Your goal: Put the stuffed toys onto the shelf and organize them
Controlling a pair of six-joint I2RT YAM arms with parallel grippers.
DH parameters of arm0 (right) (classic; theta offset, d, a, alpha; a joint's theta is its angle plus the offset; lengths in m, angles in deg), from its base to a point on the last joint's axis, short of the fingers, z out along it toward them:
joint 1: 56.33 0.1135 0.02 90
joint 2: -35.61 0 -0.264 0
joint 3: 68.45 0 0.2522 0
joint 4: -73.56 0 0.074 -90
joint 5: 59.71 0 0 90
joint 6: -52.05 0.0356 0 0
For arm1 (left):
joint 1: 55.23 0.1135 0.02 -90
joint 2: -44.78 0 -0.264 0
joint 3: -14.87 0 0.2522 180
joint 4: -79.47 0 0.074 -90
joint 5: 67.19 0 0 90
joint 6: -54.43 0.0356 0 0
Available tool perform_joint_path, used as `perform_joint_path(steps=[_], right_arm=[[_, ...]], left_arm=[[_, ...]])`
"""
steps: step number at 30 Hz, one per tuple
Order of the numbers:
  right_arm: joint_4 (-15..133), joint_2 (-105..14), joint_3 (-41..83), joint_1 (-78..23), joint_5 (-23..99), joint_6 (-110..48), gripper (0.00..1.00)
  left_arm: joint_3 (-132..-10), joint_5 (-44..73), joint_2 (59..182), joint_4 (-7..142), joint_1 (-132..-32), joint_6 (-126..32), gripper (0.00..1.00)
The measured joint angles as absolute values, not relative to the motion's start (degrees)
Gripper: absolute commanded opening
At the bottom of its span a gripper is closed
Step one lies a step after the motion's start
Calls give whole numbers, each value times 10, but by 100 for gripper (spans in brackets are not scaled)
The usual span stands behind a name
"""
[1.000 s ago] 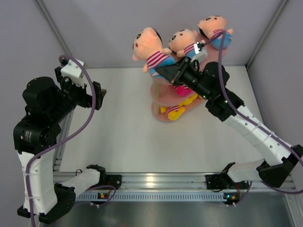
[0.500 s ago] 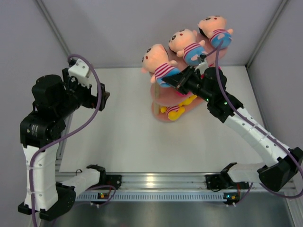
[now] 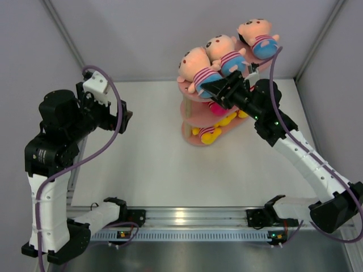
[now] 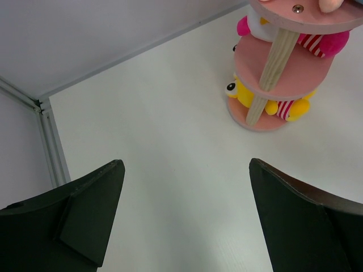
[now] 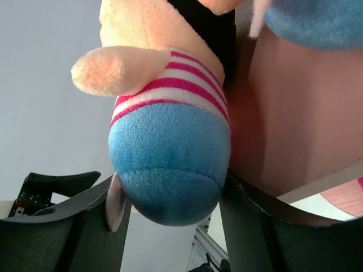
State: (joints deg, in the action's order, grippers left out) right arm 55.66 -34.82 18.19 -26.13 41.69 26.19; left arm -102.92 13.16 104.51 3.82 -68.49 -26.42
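Note:
The pink three-tier shelf [image 3: 189,116] stands at the back of the table. Three striped-shirt stuffed toys lie on its top board: one at the left end [image 3: 195,67], one in the middle [image 3: 222,52], one at the far right [image 3: 258,33]. My right gripper [image 3: 218,88] is open, its jaws either side of the left doll's blue bottom [image 5: 168,164], beside the pink board [image 5: 283,113]. A hot pink toy [image 3: 215,107] sits on the middle tier; yellow toys [image 3: 227,119] and a striped one [image 3: 209,134] sit on the bottom tier. My left gripper [image 3: 123,116] hangs open and empty, far left of the shelf [image 4: 289,65].
Grey walls close in the table at the back and both sides. A metal rail [image 3: 187,218] with the arm bases runs along the near edge. A purple cable [image 3: 110,141] loops off the left arm.
My right arm carried the striped doll down and right onto the top board beside the middle doll, and its jaws have spread. The left arm sank slightly, then held still.

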Motion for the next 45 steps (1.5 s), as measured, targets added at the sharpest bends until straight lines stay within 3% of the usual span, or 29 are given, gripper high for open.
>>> perform_joint_path(steps=[22, 24, 28, 34, 36, 37, 40, 45], right_arm=[[519, -311, 188, -270, 379, 222, 92], [514, -308, 188, -270, 375, 216, 92], [513, -308, 188, -270, 372, 213, 79], [522, -325, 194, -270, 375, 215, 80], [524, -328, 196, -270, 375, 217, 81], [525, -329, 197, -270, 375, 217, 81], [525, -329, 196, -270, 375, 216, 82], [525, -329, 196, -270, 375, 216, 82]], left_arm=[[-1023, 112, 1045, 37, -685, -264, 97], [-1023, 110, 1045, 37, -685, -264, 97], [-1023, 103, 1045, 37, -685, -264, 93], [-1023, 80, 1068, 39, -685, -262, 89], [-1035, 68, 1097, 41, -685, -262, 91], [-1046, 60, 1119, 50, -685, -262, 99], [-1073, 58, 1181, 87, -699, -267, 99], [-1107, 112, 1279, 155, -809, -255, 99]])
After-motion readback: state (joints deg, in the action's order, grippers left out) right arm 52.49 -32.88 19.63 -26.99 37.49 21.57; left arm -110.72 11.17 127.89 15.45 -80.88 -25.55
